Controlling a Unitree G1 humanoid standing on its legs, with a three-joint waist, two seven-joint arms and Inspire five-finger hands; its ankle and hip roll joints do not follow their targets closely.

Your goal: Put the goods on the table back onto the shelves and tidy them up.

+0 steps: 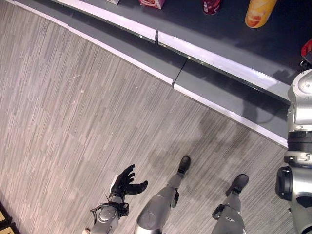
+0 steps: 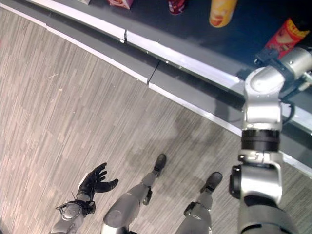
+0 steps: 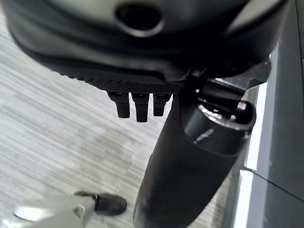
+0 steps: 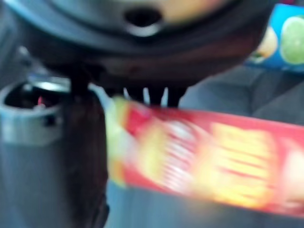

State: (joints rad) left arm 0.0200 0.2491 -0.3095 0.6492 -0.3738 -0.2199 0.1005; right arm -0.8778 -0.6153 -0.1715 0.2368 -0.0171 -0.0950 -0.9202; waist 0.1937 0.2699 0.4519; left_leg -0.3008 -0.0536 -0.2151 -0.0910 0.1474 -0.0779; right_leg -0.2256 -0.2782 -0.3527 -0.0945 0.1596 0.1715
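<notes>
My right hand [image 4: 83, 142] reaches over the grey shelf [image 2: 185, 61] at the far right, and its thumb and fingers are open beside a red and yellow snack pack [image 4: 213, 166]. In the right eye view the same pack [image 2: 285, 33] slants above the dark shelf board, just past the raised right arm. Low over the wood-look floor at the lower left, my left hand [image 1: 126, 183] hangs with its fingers relaxed and nothing in it.
On the shelf stand an orange-yellow tube [image 1: 260, 12], a dark red can [image 1: 211, 6] and a pink box [image 1: 152, 3]. A blue pack with a lime picture [image 4: 285, 38] lies near the right hand. A second white-edged board [image 1: 229, 114] runs lower down.
</notes>
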